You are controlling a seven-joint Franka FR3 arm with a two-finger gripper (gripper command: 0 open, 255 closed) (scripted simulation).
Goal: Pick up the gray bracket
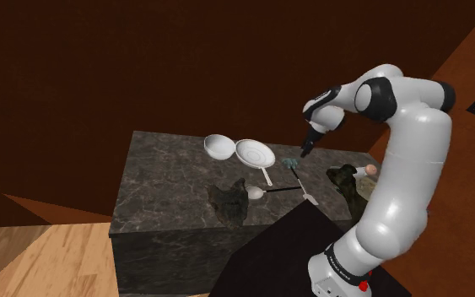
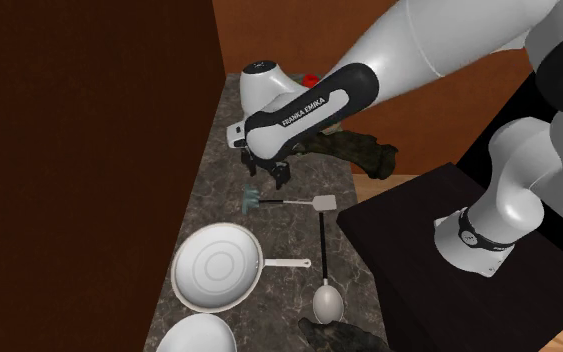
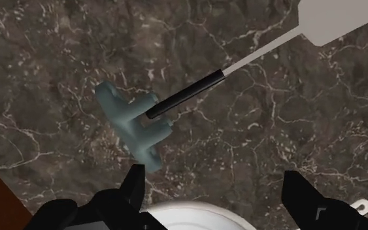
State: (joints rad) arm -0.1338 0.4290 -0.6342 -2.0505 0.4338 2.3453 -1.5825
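Observation:
The bracket [image 3: 133, 124] is a small grey-teal piece lying flat on the dark marble counter [image 1: 159, 186]. The black handle tip of a white spatula [image 3: 336, 19] ends at its edge. My gripper [image 3: 215, 189] hangs open above the counter, its fingers [image 3: 134, 183] wide apart. The bracket lies just beyond one fingertip, not between the two, and nothing is held. In the shoulder view the gripper [image 1: 304, 153] hovers close over the bracket [image 1: 290, 161]. The second exterior view shows the gripper [image 2: 274, 178] a little above the bracket [image 2: 252, 200].
A white frying pan [image 2: 217, 265] and a white bowl [image 2: 197, 337] sit beside the bracket, near the brown wall. A spoon [image 2: 327, 298] lies past the spatula [image 2: 324, 203]. Dark crumpled lumps [image 1: 229, 202] [image 1: 345, 181] lie at the counter's front edge and near the stand [image 1: 286, 253].

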